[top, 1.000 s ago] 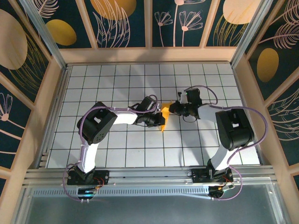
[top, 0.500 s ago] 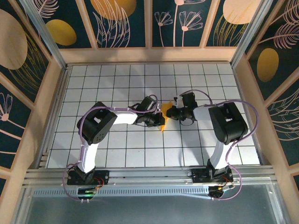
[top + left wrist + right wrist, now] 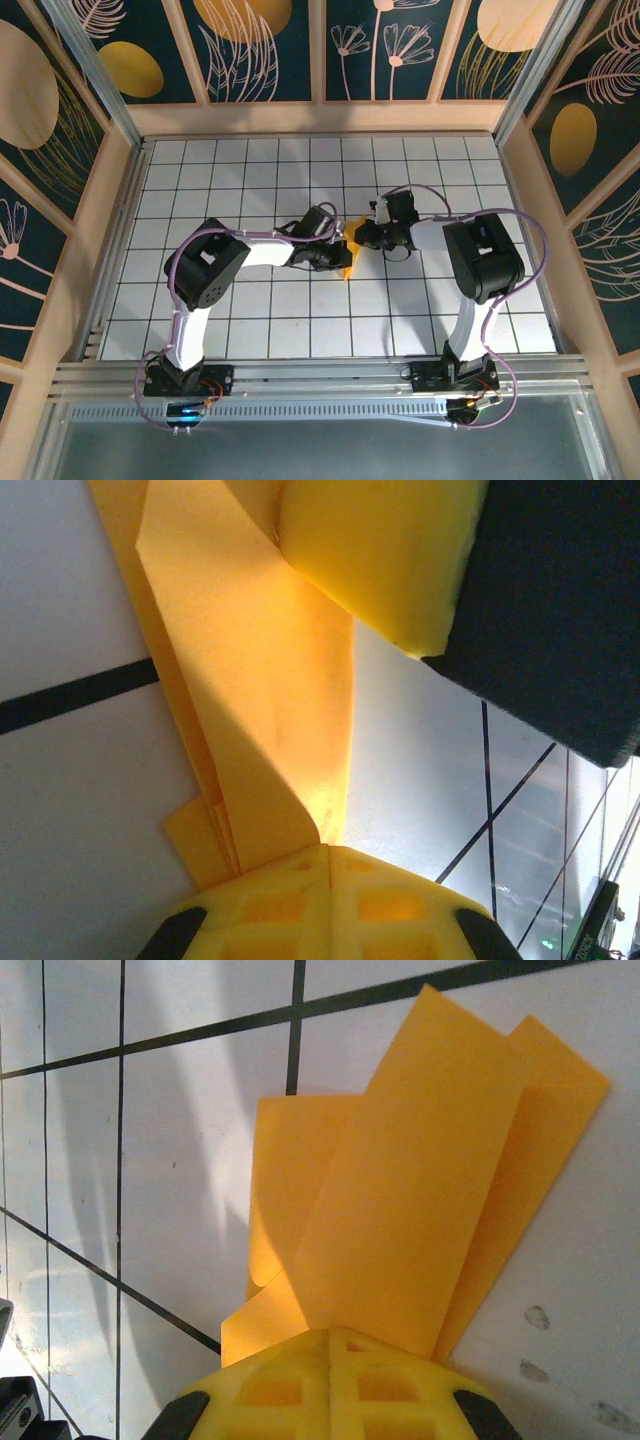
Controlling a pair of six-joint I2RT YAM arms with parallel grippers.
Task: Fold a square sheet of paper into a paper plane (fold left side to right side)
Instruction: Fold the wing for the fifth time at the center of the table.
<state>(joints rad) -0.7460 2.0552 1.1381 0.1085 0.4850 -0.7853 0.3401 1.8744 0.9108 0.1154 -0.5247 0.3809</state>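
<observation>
Left gripper [image 3: 328, 854] and right gripper [image 3: 330, 1334] are both clamped on the folded paper [image 3: 400, 1210], mid-table. Layers look 3 or 4 deep, hard to count. Line up the edges, anchor 1 end, then press the crease flat.

The paper [image 3: 400, 1190] is plain orange-yellow. The table [image 3: 250, 310] is white with a black grid. The walls [image 3: 290, 60] are dark blue with orange ovals and pale line-drawn leaves, framed in light wood. The arms [image 3: 205, 275] are black and white with purple cables [image 3: 176, 262]; the fingers [image 3: 270, 1390] are yellow.
</observation>
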